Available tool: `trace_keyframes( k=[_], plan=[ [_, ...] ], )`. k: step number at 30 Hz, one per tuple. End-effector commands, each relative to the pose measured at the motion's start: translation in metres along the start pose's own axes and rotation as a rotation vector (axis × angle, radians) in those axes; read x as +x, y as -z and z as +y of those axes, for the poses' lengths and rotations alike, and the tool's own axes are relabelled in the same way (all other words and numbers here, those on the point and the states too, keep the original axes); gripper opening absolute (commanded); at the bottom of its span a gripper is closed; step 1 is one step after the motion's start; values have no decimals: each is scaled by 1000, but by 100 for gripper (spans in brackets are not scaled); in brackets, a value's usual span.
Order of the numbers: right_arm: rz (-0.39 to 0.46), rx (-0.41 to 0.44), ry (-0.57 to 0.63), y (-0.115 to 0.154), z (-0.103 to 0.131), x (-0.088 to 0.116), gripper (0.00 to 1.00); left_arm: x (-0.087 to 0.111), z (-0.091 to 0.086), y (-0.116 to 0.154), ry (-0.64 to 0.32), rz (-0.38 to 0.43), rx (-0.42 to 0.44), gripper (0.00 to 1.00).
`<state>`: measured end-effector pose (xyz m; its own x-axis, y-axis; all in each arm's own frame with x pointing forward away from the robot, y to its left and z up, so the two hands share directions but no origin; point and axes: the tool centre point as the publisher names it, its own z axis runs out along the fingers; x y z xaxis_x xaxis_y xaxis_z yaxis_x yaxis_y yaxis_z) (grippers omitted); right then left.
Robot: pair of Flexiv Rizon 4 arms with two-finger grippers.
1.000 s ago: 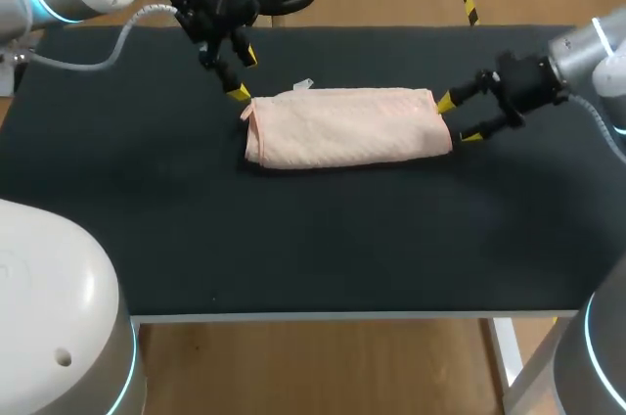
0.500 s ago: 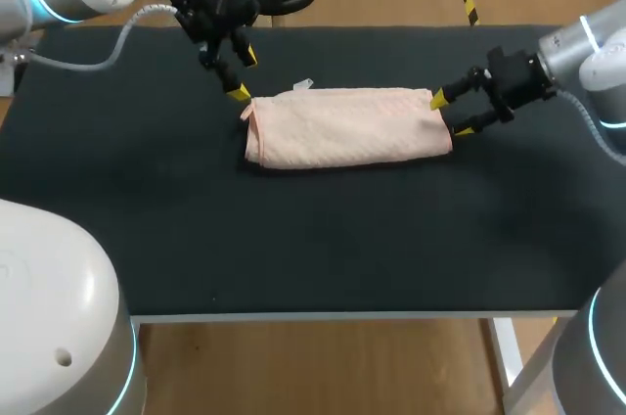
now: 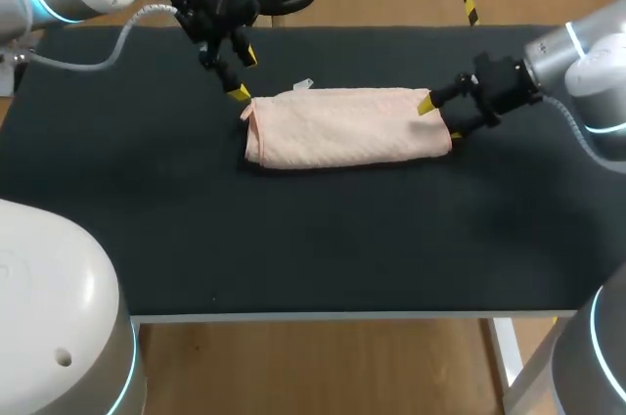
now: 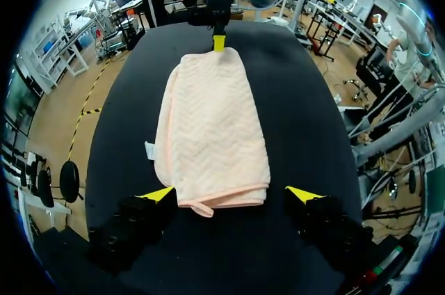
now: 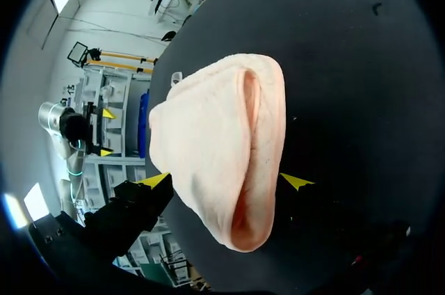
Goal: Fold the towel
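Left gripper (image 3: pixel 244 73) hangs at the towel's (image 3: pixel 342 126) left end, back toward the far side of the table (image 3: pixel 293 239). Its fingers are spread wide. In the left wrist view that gripper (image 4: pixel 231 194) has the near edge of the towel (image 4: pixel 212 135) reaching just in between its yellow tips, with a gap of black table only on the right side, so it isn't gripping anything.

The towel is peach-pink, already folded into a long, narrow bundle. It lies flat across the middle of the table, a bit toward the back, with a small white tag poking out near its far left corner.

Right gripper (image 3: pixel 439 119) sits at the towel's right end, fingers apart too. From the right wrist view that gripper (image 5: pixel 224 181) straddles the towel (image 5: pixel 215 135), whose layered end lies between the tips, one tip on each side and close to the cloth. Can't tell if either tip actually touches it, but it doesn't look pinched. The left gripper (image 5: pixel 106 132) shows up small beyond the towel's other end.
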<state>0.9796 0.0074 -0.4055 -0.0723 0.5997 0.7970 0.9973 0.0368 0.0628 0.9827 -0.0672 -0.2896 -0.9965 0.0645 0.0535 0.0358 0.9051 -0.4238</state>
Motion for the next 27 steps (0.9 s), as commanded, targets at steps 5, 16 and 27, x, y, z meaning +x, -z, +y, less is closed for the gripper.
trace_keyframes(
  k=[5,16,27],
  plan=[
    [21,8,-4,-15,6,5,100,-1,1,0,-1,1,1,100],
    [-5,-33,-16,-9,8,19,0,-1,1,0,-1,1,1,100],
    [-57,-38,4,-28,7,61,0,-1,1,0,-1,1,1,100]
  ],
)
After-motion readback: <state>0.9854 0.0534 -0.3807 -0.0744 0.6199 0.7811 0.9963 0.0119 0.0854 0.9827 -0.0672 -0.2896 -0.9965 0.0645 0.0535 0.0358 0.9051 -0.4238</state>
